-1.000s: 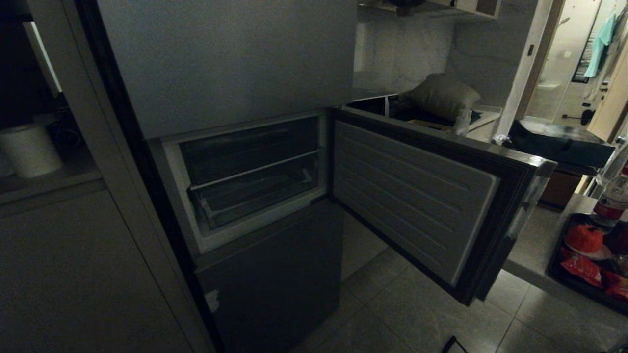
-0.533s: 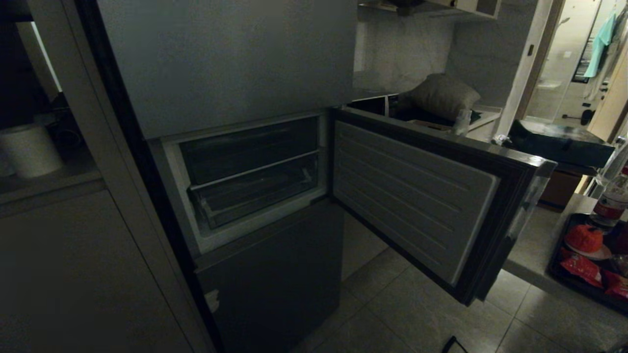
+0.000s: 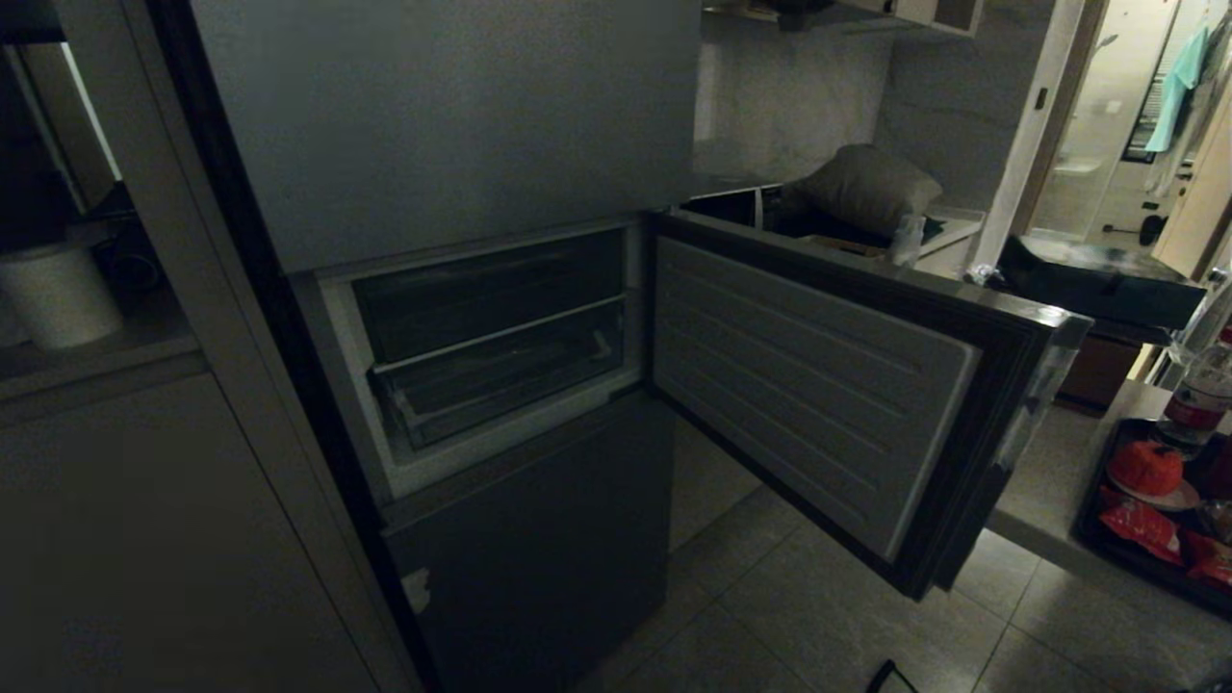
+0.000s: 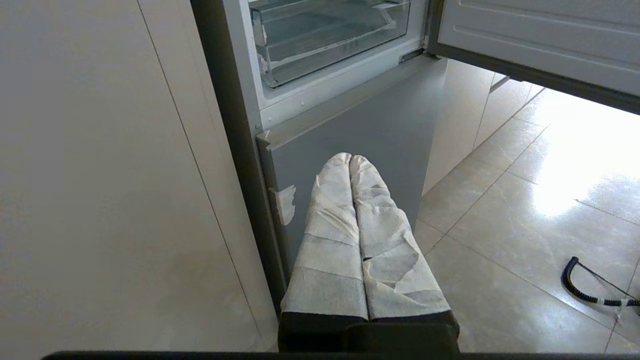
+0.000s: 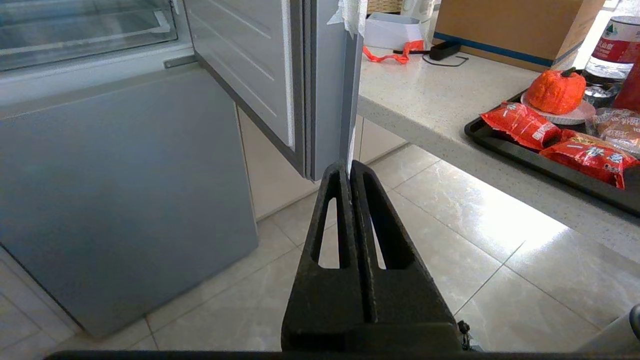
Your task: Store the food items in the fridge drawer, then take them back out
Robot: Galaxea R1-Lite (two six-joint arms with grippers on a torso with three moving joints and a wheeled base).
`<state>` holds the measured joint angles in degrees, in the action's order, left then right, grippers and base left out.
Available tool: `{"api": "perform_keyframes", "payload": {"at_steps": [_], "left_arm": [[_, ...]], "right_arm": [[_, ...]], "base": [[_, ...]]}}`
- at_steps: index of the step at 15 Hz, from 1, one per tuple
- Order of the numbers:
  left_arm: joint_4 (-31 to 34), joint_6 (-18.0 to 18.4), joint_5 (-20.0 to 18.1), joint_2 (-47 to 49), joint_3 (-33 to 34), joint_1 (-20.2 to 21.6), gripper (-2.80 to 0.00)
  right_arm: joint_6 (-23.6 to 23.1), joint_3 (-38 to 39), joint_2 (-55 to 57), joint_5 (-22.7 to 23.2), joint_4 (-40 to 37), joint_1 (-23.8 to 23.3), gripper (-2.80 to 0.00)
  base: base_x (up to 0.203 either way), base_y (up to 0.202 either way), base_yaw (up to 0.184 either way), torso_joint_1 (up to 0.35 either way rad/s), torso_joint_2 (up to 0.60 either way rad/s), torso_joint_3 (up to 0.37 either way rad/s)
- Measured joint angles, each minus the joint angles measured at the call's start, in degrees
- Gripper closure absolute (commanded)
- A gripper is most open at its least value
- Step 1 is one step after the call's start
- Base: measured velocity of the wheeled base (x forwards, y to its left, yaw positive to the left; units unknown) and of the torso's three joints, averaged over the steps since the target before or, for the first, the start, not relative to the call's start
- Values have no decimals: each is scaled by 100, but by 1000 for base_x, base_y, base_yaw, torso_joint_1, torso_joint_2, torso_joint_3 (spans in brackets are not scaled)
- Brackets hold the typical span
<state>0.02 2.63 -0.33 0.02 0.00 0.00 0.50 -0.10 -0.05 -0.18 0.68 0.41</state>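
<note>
The fridge drawer (image 3: 500, 385) of clear plastic sits pushed in, in the lower half of the open middle compartment; it also shows as the drawer (image 4: 330, 45) in the left wrist view. The food items lie on a black tray (image 3: 1097, 534) on the counter at far right: a round lumpy orange-red piece (image 3: 1145, 467) on a small plate and red packets (image 3: 1141, 525). The right wrist view shows the same orange-red piece (image 5: 556, 91) and a packet (image 5: 520, 125). My left gripper (image 4: 351, 157), wrapped in white tape, is shut and empty, low before the fridge's lower door. My right gripper (image 5: 349, 165) is shut and empty, low by the open door's edge.
The compartment door (image 3: 818, 385) swings out to the right, standing between the fridge opening and the counter (image 5: 425, 95). A clear bottle with a red label (image 3: 1198, 399) stands behind the tray. A cardboard box (image 5: 510, 25) rests on the counter. A black cable (image 4: 580, 290) lies on the tiled floor.
</note>
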Motion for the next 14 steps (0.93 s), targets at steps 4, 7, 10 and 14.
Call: {"api": "perform_keyframes", "payload": {"at_steps": [4,7,10,14], "left_arm": [[4,-31,0,0,0,0,0],[0,-25,2,0,0,0,0],[-2,-20,2,0,0,0,0],[-10,-173,36,0,0,0,0]], "right_arm": [[-2,2,0,-1,-6,2,0],[-4,0,0,1,0,0,0],[1,0,0,0,-2,0,0],[0,0,0,0,-4,0,0]], "base": [[-1,1,54,4,1,-1],[0,-5,174,4,4,5],[2,-8,172,5,5,3],[1,-8,174,4,1,3]]}}
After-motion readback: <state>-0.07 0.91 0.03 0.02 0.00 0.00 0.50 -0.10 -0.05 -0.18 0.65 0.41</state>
